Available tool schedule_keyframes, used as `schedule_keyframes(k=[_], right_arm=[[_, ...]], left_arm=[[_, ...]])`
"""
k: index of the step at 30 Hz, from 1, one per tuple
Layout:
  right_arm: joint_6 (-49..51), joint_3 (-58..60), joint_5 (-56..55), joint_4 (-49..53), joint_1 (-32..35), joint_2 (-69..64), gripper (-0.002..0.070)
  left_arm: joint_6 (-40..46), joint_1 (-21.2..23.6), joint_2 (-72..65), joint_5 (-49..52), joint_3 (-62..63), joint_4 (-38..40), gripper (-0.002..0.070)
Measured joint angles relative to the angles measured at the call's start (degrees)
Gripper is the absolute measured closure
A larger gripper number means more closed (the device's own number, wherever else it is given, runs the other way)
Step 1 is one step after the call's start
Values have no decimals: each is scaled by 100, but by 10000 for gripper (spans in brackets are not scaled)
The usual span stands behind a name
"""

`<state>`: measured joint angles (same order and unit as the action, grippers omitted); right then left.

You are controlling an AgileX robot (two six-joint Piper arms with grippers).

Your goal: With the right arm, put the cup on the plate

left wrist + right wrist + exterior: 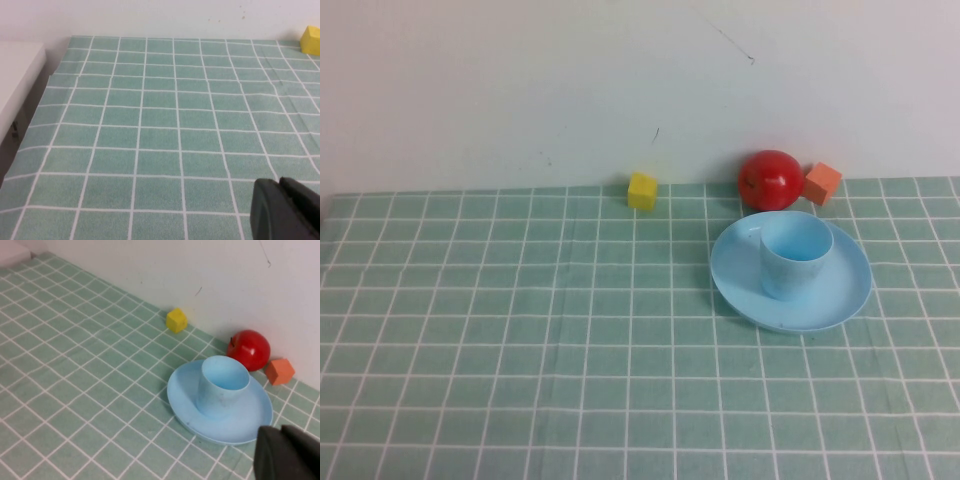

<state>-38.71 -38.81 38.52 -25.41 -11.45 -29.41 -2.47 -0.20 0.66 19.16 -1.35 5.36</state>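
On round plate (840,290): tapered cup (795,257), upright.

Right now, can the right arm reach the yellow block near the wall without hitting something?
Probably yes. The right gripper is shut and holds nothing, above the table's near side. The yellow block stands alone by the wall, well apart from the plate, the cup and the red apple.

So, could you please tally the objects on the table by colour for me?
Light blue: 2, cup standing on plate
Red: 1, apple
Yellow: 1, cube
Orange: 1, cube
Total: 5
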Motion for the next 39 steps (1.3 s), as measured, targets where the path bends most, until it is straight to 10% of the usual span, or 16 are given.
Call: schedule_keyframes(k=[13, 20, 28, 39], right_arm=[[0, 698, 534, 111, 0, 1934, 673], [69, 1515, -1517, 552, 16, 1934, 673], [2451, 2807, -2602, 2694, 876, 2367, 673], [2727, 3990, -2122, 2952, 1028, 2994, 673]], left_arm=[[0, 0, 0, 0, 0, 0, 678], [0, 0, 0, 0, 0, 0, 678], [0, 0, 0, 0, 0, 0, 678], [0, 0, 0, 0, 0, 0, 678]])
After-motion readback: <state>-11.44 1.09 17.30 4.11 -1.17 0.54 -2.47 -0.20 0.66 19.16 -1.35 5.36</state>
